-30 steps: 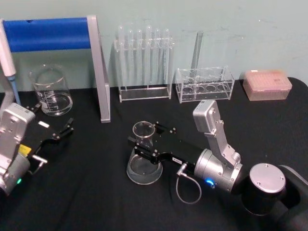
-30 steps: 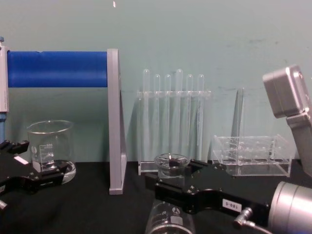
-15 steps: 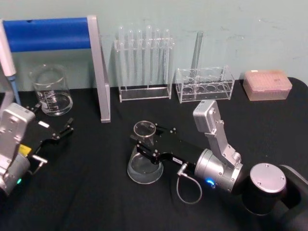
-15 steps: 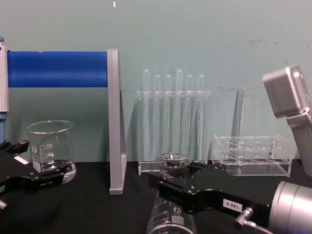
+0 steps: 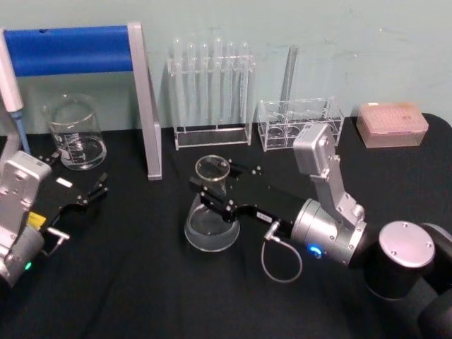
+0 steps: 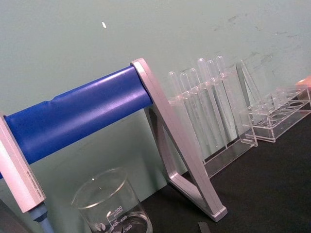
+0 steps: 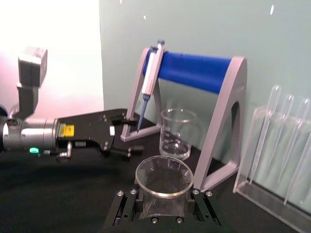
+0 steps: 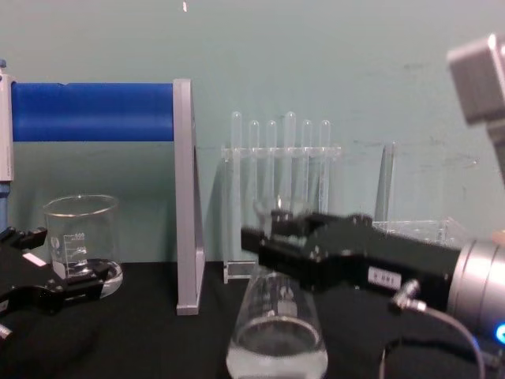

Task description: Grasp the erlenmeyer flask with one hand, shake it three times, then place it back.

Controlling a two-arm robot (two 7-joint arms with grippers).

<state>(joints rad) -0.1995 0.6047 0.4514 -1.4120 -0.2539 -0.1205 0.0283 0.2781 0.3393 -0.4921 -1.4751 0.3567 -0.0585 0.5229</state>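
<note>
One gripper is at work: the right gripper (image 5: 215,185) is reached in from the right side, and its jaws are closed on the neck of the flask (image 5: 212,219), just under the flared rim. The flask is held upright near the middle of the table (image 5: 141,282), in front of the tube rack (image 5: 210,99), and what looks like a little liquid is seen in its wide base. Whether the base is clear of the table cannot be told. The left gripper (image 5: 78,176) is parked at the left, near the beaker (image 5: 74,134), with its jaws spread and nothing held. The grasp is judged done, and the lift or first shake is taken as the step in hand. Three short shakes are called for next, with a firm grip and the flask near upright so that nothing is spilled, before it is set back down.
</note>
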